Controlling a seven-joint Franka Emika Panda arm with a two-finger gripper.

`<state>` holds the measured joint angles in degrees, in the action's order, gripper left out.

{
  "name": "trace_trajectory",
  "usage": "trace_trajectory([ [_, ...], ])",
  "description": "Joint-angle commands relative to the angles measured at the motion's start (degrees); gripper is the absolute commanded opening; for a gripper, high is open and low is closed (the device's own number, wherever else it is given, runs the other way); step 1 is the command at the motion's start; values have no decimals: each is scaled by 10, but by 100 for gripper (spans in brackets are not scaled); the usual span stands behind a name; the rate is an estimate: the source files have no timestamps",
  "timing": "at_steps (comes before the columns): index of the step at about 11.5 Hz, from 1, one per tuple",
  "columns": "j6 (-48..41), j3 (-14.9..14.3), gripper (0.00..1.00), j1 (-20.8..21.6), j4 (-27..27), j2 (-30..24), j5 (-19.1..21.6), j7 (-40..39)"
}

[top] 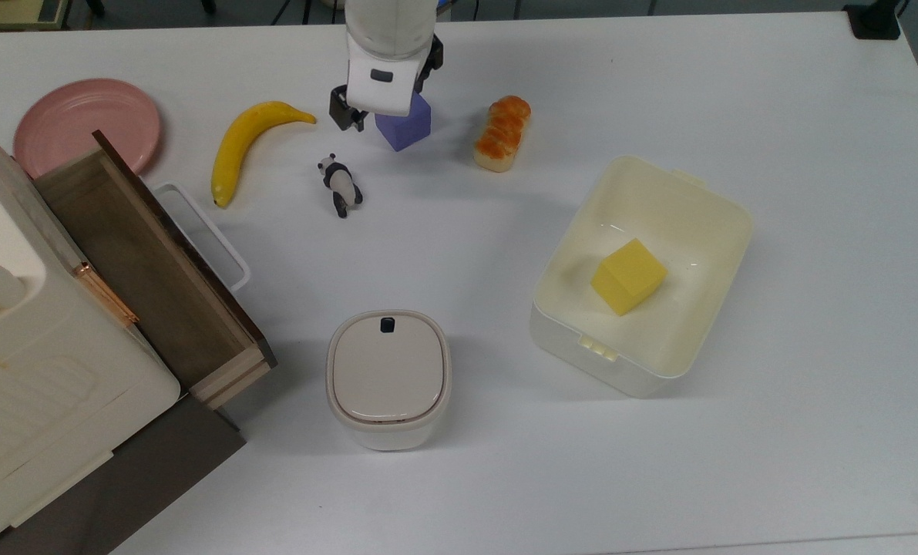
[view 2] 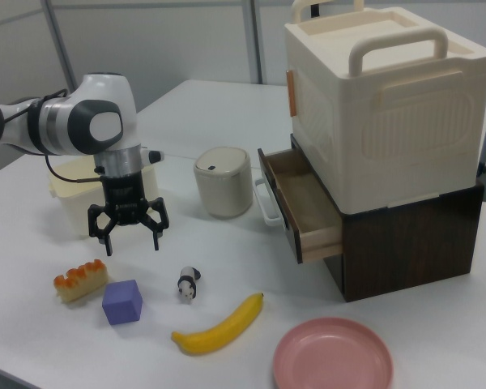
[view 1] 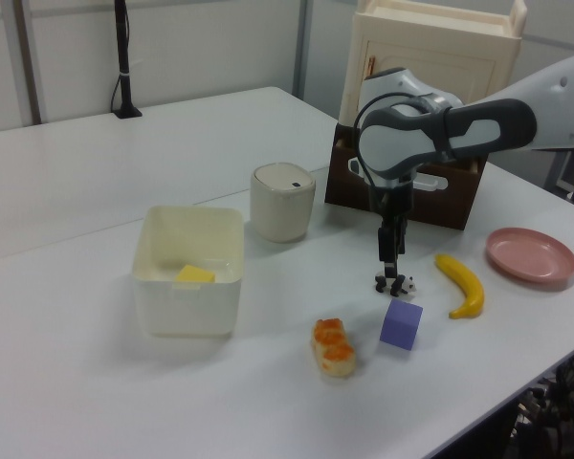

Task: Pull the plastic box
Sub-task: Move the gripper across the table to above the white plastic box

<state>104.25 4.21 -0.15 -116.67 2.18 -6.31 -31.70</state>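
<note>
Hanging above the white tabletop (top: 736, 478) near the top centre of the top view, the black two-finger gripper (view 2: 128, 227) has its fingers spread wide apart and grasps nothing. In the right view it sits at the left middle of the frame, pointing down, above the purple foam cube (view 2: 122, 301) and the small panda figurine (view 2: 189, 284). In the top view the arm's white wrist covers part of the purple foam cube.

The large cream-white rectangular plastic box (top: 701, 202) lies at the right middle of the top view, well apart from the gripper, open on top, with a yellow foam cube (top: 628, 275) inside it. In the left view the box (view 1: 187, 296) stands at the left middle of the frame.

A yellow plastic banana (top: 243, 145) lies at the upper left of the top view, and an orange-topped bread loaf (top: 502, 132) lies between the purple cube and the box. A small rounded white bin with a beige lid (top: 388, 378) stands at the bottom centre. A pink round plate (top: 85, 123) rests at the upper left, beside a dark wooden open drawer (top: 150, 262) under a big white ribbed storage case (view 2: 385, 105).
</note>
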Motion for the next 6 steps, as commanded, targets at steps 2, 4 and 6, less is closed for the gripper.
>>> trace_trajectory([
  [2,71,-3,100,47,-2,-16,-1,171],
  [4,107,-3,100,76,47,12,0,323],
  [6,107,-3,100,95,87,44,22,404],
])
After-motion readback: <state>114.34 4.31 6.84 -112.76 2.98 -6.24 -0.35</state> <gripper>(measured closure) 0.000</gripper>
